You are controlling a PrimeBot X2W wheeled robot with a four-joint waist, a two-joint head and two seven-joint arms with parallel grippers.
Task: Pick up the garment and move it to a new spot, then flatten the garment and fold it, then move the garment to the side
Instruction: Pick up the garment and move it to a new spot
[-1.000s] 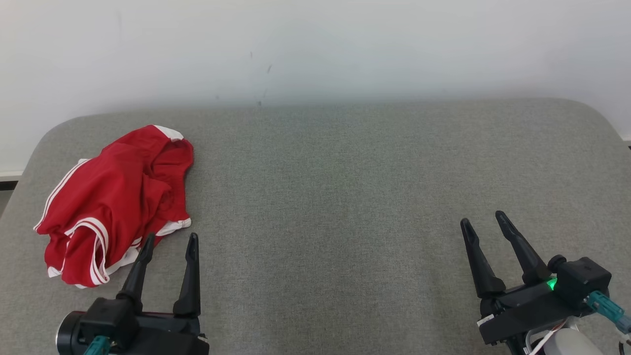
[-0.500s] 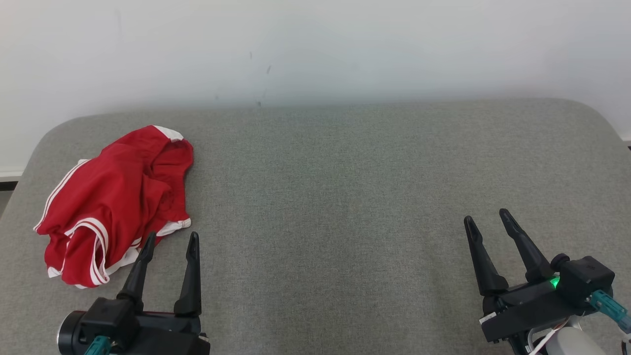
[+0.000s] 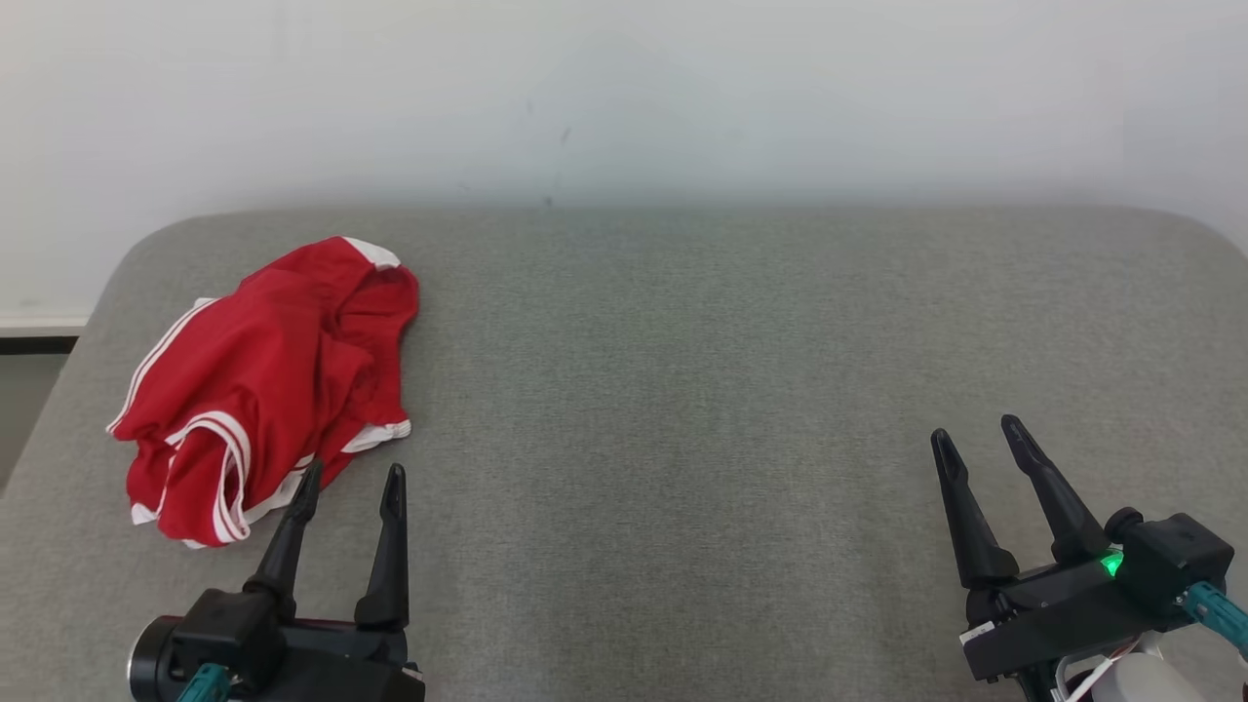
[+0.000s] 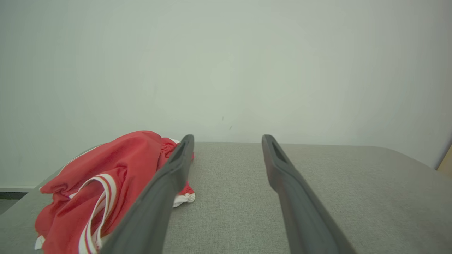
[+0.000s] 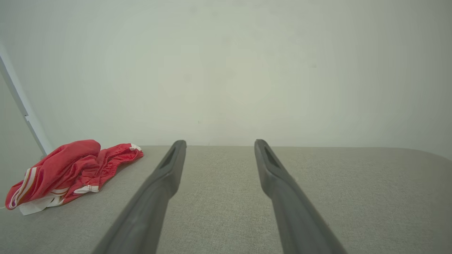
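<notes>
Head view, crumpled red white-striped garment (image 3: 273, 375), left gripper (image 3: 353, 469) and right gripper (image 3: 974, 427) both spread

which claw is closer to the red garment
Left. The left claw is open at the near edge of the red garment; the right claw, also open, is far off across the grey cushion.

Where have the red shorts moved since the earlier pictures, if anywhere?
No. The red shorts sit the same way from the wall marks; the camera shifted instead.
</notes>
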